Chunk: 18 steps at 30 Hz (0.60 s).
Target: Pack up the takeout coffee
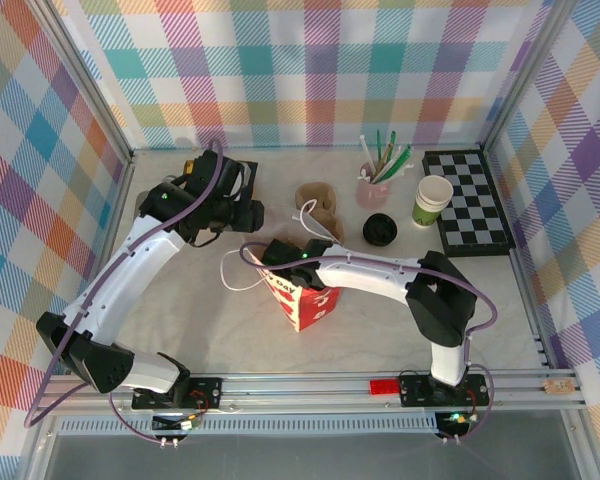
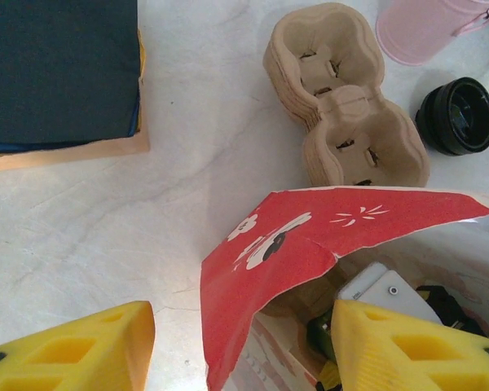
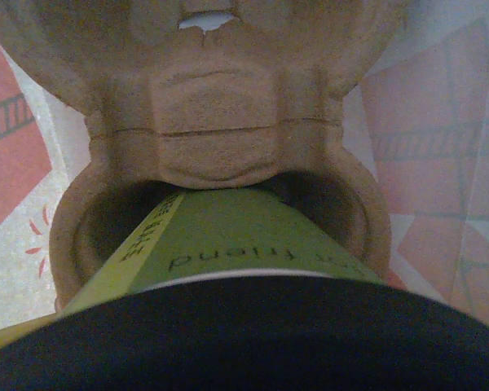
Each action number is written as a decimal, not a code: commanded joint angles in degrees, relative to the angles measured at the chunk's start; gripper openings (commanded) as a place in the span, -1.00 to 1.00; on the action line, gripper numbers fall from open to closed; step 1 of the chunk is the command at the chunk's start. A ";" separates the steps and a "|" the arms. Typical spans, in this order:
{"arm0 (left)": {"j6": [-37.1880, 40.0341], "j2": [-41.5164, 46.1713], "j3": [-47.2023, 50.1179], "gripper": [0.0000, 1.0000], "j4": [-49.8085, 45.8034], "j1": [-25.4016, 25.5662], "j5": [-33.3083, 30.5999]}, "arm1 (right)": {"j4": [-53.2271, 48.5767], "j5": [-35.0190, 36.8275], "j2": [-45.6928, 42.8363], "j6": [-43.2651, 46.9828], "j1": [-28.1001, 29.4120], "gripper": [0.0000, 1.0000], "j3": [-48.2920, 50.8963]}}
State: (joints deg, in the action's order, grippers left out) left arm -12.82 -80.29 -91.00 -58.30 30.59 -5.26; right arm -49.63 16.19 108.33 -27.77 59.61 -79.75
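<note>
The takeout coffee, a green-banded cup under a black lid, stands in one hole of a brown pulp carrier inside the red paper bag. My right gripper reaches down into the bag with the cup in its grip. The lid hides its fingers in the right wrist view. My left gripper hangs open over the bag's rear rim. The bag's red flap lies between its yellow fingers without touching them.
A stack of pulp carriers lies behind the bag. A loose black lid, a pink cup of straws, a lidless white-rimmed cup and a checkerboard stand at the back right. A dark flat block sits at the back left.
</note>
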 commanded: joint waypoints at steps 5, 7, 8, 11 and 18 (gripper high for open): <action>0.43 -0.64 -1.71 0.27 0.47 0.09 -1.02 | 8.10 -3.27 9.70 0.52 -0.63 -0.07 4.40; 0.38 -0.57 -1.89 0.27 0.38 0.09 -1.10 | 7.92 -3.19 9.46 0.66 -0.57 -0.06 4.34; 0.43 -0.48 -1.98 0.28 0.38 0.09 -1.21 | 7.77 -3.00 9.23 0.63 -0.63 -0.05 4.25; 0.43 -0.42 -2.25 0.32 0.21 0.09 -1.34 | 7.06 -2.66 8.50 0.86 -0.64 0.05 3.94; 0.43 -0.13 -2.25 0.40 -0.32 0.09 -1.95 | 5.11 -2.29 6.63 1.54 -0.61 0.42 2.86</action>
State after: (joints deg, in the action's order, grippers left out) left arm -12.62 -80.64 -91.48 -58.33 30.59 -6.00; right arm -49.84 16.05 108.20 -27.55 59.57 -80.40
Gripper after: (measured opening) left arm 0.700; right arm 0.822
